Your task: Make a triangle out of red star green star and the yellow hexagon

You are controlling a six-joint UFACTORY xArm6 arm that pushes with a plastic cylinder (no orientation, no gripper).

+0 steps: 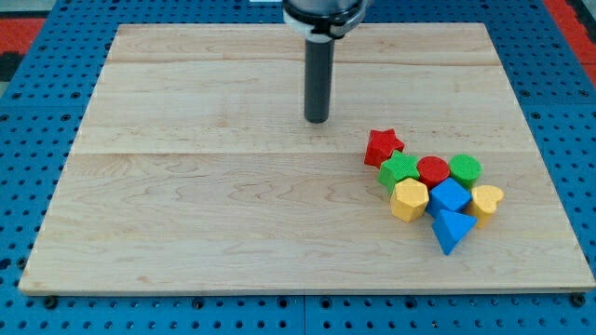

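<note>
My tip (318, 119) rests on the wooden board (186, 186), up and to the left of the block cluster, apart from every block. The red star (383, 146) is the nearest block, at the cluster's upper left. The green star (399, 171) lies just below it and touches it. The yellow hexagon (409, 199) sits below the green star, touching it.
The cluster at the view's right also holds a red cylinder (433, 170), a green cylinder (465, 168), a blue cube (450, 196), a yellow heart (486, 199) and a blue triangle (452, 230). Blue pegboard surrounds the board.
</note>
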